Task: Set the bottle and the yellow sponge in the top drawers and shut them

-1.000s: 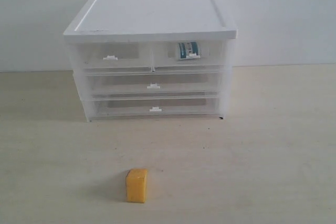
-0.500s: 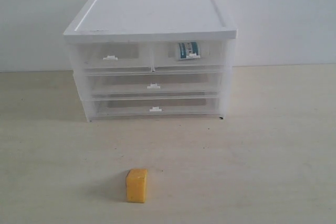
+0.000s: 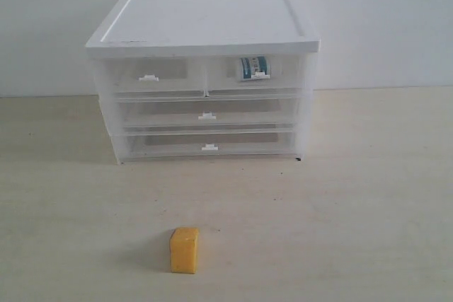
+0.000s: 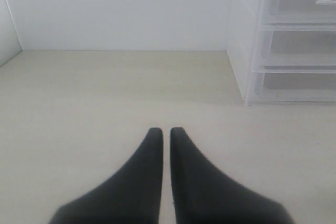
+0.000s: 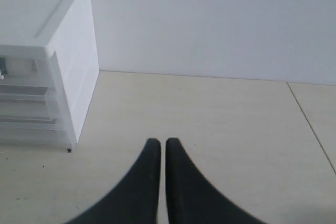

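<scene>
The yellow sponge point(image 3: 185, 250) stands alone on the table, in front of the cabinet point(image 3: 205, 22). The bottle point(image 3: 252, 68) shows its teal-and-white label through the front of the top right drawer point(image 3: 256, 76), which is pushed in. The top left drawer point(image 3: 150, 77) is also pushed in and looks empty. Neither gripper appears in the exterior view. My left gripper point(image 4: 166, 131) is shut with nothing in it, over bare table beside the cabinet's side point(image 4: 239, 35). My right gripper point(image 5: 159, 142) is shut and empty too, with the cabinet point(image 5: 71, 66) off to its side.
Two full-width drawers point(image 3: 207, 115) sit pushed in under the top pair. A white wall point(image 3: 382, 19) stands right behind the cabinet. The light table point(image 3: 354, 210) spreads around the sponge and to both sides of the cabinet.
</scene>
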You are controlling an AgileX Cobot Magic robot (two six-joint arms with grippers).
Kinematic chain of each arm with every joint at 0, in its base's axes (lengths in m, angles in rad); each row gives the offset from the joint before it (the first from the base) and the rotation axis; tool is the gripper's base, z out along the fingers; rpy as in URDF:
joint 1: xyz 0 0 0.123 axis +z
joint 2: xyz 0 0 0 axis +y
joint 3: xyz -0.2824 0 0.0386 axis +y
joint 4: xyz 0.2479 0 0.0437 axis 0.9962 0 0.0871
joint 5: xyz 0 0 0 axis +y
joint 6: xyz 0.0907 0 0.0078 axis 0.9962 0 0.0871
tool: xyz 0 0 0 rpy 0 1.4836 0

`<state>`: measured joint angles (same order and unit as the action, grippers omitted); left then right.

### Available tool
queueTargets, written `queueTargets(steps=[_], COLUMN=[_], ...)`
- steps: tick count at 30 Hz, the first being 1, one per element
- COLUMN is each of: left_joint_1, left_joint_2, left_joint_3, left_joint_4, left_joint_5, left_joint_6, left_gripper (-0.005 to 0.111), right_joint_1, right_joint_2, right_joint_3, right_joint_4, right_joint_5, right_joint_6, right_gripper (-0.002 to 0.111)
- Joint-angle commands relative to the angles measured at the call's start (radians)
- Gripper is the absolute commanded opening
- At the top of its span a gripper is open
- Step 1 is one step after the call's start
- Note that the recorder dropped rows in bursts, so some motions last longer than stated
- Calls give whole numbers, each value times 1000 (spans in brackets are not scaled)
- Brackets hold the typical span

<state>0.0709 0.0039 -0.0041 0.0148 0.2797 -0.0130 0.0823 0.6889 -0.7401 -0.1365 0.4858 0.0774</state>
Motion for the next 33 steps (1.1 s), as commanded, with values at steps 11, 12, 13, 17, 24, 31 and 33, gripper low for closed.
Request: queueTargets(steps=[11,12,13,17,24,31,33], left_joint_1=[4,4,4,4,4,4,4], left_joint_2=[-4,-4,-4,-4,-4,-4,-4], left_joint_3=[4,4,4,4,4,4,4], left_joint_4=[-4,-4,-4,-4,-4,-4,-4], left_joint_5=[-3,-3,-3,-3,-3,-3,-3], left_joint_6=[3,3,3,3,3,3,3], left_gripper=[4,4,4,4,4,4,4], right_joint_1=[-5,-5,-5,-5,-5,-5,-5], right_joint_2=[-378,-399,-423,-505,-575,-575,-575], right_joint_3=[367,384,403,457,496,498,505], right_joint_4=[-3,-3,-3,-3,-3,-3,-1], right_joint_5=[-111,-111,-111,-107,-92,-92,-92], right_joint_6=[-12,-12,-12,-8,-8,-8,-8], right_gripper=[1,1,1,1,1,1,1])
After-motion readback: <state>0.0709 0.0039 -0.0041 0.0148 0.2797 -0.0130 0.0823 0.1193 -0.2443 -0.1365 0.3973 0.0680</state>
